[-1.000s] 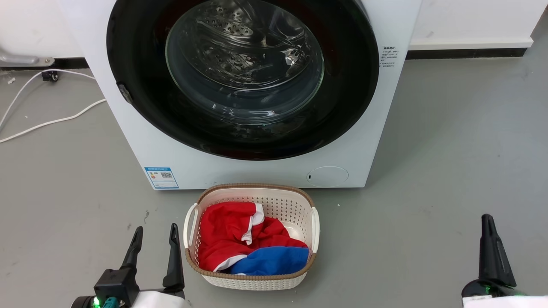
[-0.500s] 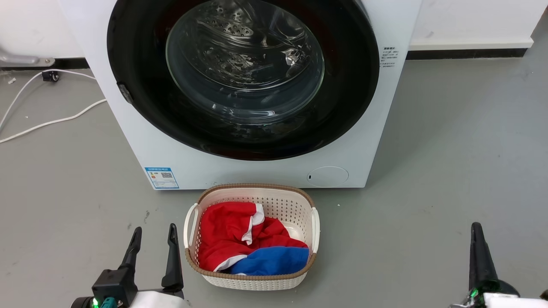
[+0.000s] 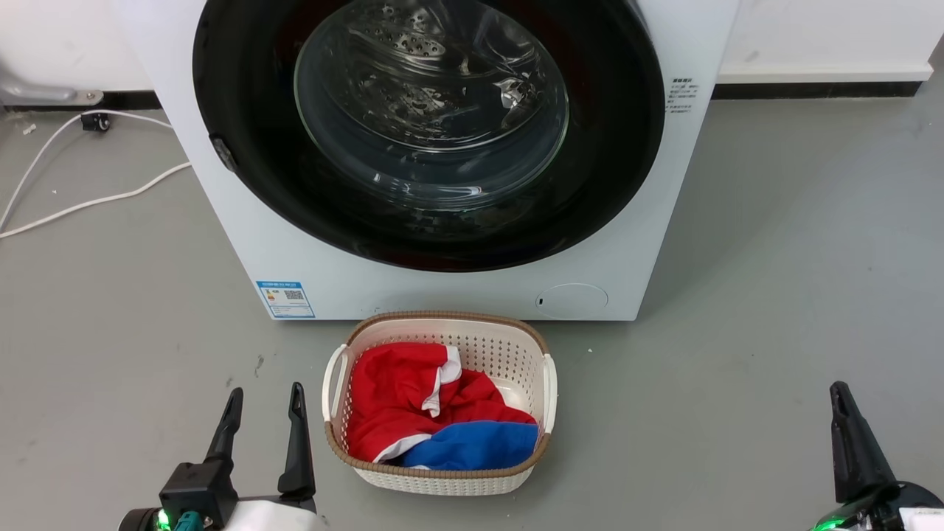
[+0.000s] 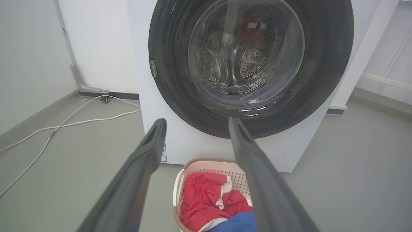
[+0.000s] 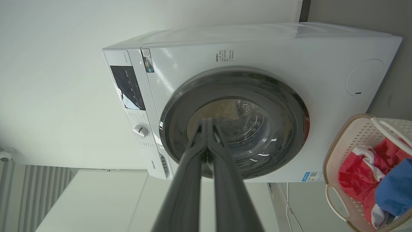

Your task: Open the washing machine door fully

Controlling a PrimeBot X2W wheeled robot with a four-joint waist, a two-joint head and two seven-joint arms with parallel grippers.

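The left gripper's (image 3: 266, 389) two dark fingers stand apart with nothing between them, and in its wrist view the gap frames the lower rim of the washing machine door (image 3: 431, 133). The right gripper's (image 3: 838, 389) fingers are pressed together at the tips and hold nothing, plain in its own wrist view, where the machine lies sideways because the wrist is rolled. Both grippers hang low over the grey floor, either side of the laundry basket (image 3: 442, 318) and well apart from the door. The door sits flush in the front of the washing machine (image 3: 413, 291), black rim closed all round, with a small grey fitting (image 3: 221, 153) on its left edge. Against half a second ago, the machine, basket and floor marks have all slid a little right and up in the head view, so the head camera has moved, not the things. The right gripper has shifted slightly beyond that, while the left looks unchanged. For the task this likely means the robot is only squaring up: the door is untouched and opening has not begun.
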